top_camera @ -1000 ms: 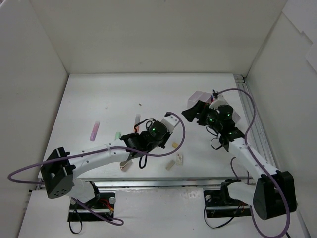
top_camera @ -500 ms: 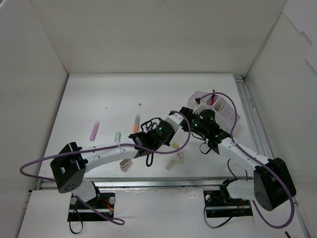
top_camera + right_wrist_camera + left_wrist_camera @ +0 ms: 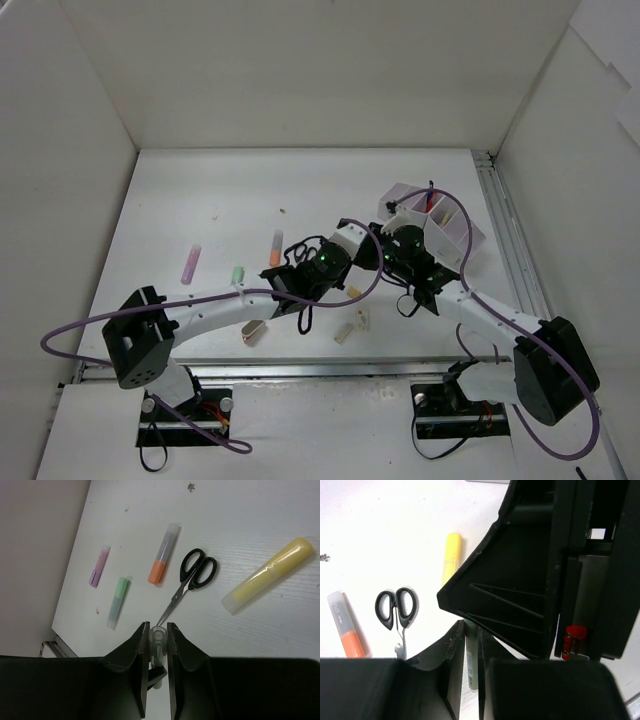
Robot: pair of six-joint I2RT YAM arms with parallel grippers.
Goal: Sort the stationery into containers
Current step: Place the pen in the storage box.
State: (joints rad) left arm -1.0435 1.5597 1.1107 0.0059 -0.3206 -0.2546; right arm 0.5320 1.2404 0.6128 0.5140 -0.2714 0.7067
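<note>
Both grippers meet mid-table. My left gripper [image 3: 471, 630] [image 3: 350, 255] is shut on a pale-green marker [image 3: 471, 665]. My right gripper [image 3: 158, 627] [image 3: 385, 255] faces it and is shut on the clear-capped end of that same marker [image 3: 158, 637]. On the table below lie black-handled scissors [image 3: 192, 575] [image 3: 396, 609], a yellow marker [image 3: 267, 575] [image 3: 452, 555], an orange marker [image 3: 162, 555] [image 3: 275, 248], a second green marker [image 3: 118, 602] [image 3: 238, 273] and a purple marker [image 3: 99, 566] [image 3: 190, 263]. The white divided tray [image 3: 452, 222] stands at the right, behind the right arm.
Two small beige erasers [image 3: 352, 326] lie near the front edge, and a beige block [image 3: 253, 332] sits under the left arm. White walls enclose the table on three sides. A metal rail [image 3: 510, 240] runs along the right edge.
My right arm swung left from the tray to the left gripper, and its jaws went from wide open to shut on the marker. The left gripper kept its grip.
</note>
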